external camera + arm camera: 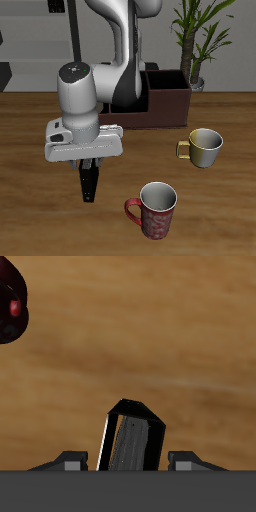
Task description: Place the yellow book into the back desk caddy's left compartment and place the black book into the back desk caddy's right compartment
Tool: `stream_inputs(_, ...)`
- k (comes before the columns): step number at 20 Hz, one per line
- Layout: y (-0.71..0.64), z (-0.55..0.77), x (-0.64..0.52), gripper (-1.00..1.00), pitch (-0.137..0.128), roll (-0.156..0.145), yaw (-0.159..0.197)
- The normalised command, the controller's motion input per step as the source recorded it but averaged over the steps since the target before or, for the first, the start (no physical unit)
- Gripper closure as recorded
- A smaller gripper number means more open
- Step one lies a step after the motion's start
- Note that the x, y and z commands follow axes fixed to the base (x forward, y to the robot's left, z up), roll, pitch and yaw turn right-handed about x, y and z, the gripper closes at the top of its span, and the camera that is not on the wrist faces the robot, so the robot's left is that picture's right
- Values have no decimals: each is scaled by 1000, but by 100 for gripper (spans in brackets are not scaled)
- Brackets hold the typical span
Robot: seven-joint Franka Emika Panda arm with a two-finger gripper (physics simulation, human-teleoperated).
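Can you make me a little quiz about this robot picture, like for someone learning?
1. True or false: the gripper holds the black book up off the table.
2. Which mug stands nearer the table's front edge? A) the red mug B) the yellow mug
3. Fill in: the back desk caddy stands behind the ____ mug.

Key: 1 true; 2 A; 3 yellow.
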Motion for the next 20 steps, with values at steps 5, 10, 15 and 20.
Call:
stream_inputs(5, 20, 42, -28, 100, -2, 6, 4)
stream_inputs(10, 24, 268, -71, 100, -32, -11, -13)
stream_inputs(15, 164, 568, -248, 100, -47, -7, -8)
stream_inputs(20, 306, 716, -405, 100, -28, 13, -8)
